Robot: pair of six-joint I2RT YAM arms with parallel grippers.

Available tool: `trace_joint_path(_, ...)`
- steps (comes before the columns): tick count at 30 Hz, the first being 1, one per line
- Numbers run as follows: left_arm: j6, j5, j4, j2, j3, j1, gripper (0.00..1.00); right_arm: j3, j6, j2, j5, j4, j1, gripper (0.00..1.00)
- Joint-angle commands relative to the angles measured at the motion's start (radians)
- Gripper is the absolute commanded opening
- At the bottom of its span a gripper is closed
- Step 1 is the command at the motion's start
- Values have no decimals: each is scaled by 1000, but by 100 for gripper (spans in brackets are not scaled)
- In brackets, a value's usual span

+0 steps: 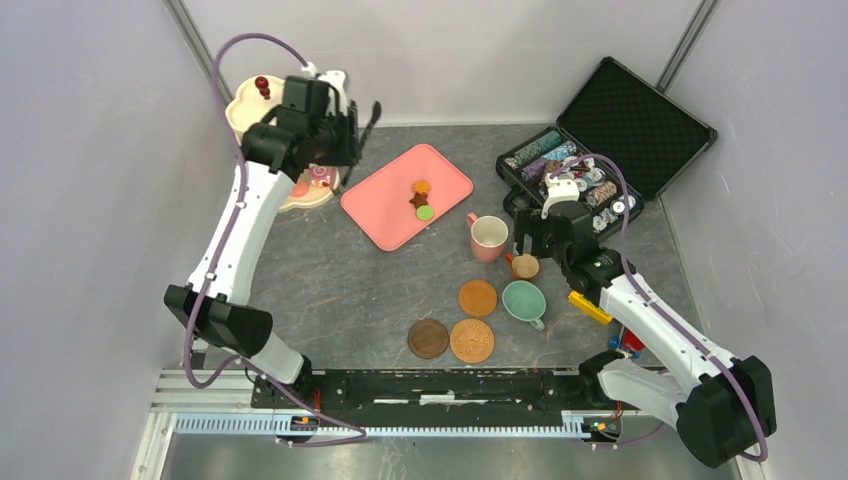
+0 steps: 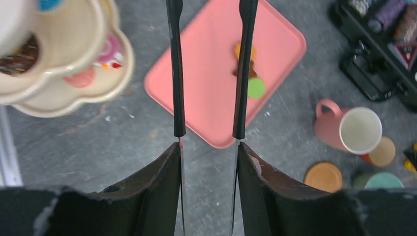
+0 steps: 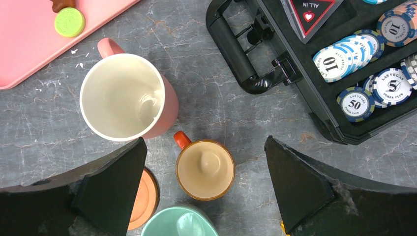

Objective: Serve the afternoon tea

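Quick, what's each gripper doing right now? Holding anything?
Left gripper: partly open, holding a pair of tongs.
Right gripper: open, holding nothing.

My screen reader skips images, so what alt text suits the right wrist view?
The open right gripper hovers above a small brown cup, between a pink cup and a black case of poker chips; a teal cup and orange coaster show at the bottom edge.

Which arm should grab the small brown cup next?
Right. The right gripper hangs open directly over the small brown cup. The left gripper is far off, up beside the tiered stand.
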Motion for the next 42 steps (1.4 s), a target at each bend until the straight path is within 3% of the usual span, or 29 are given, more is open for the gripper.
trace_joint_path(1,-78,56,47,-21,-105,-96,50,15,0,-32,-7,25,3,98)
trace_joint_path(11,-164,103,151,109,-228,-219,52,-2,-18,-80,1,12,3,98)
trace_joint_path(22,-171,77,174,311,-175,-233,52,-17,-32,-97,16,8,4,98)
trace_joint_path(42,-116,-65,133,490,-22,-232,56,-17,-42,-70,14,18,3,98)
